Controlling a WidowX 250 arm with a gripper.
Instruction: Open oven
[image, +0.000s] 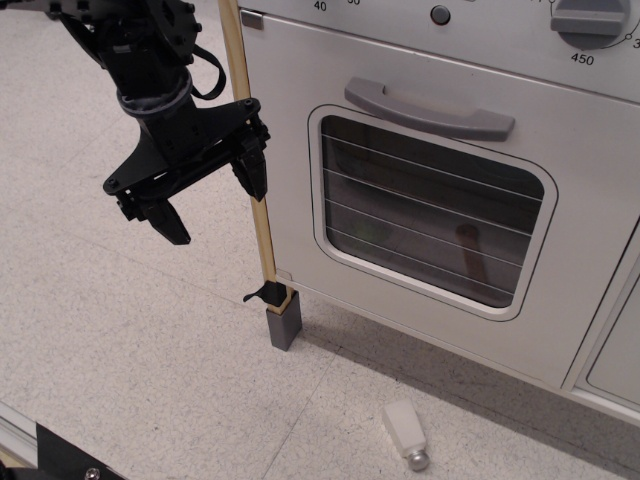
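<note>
The oven (300, 130) is a large white toy kitchen unit filling the right of the view. Its door is closed, with a grey bar handle (428, 108) above a rounded window (430, 208) lined with wires. A grey dial (590, 22) and a dark knob (440, 14) sit on the panel above. A light wooden edge strip (250, 150) runs down its left side. My black gripper (212, 203) hangs open and empty to the left of the strip, well left of the handle. One fingertip (255, 180) is close to the strip.
A grey foot block (284, 322) supports the oven's left corner on the speckled floor. A small white toy shaker (407, 433) lies on the floor in front of the oven. A plain white panelled cabinet door (615, 350) is at the far right.
</note>
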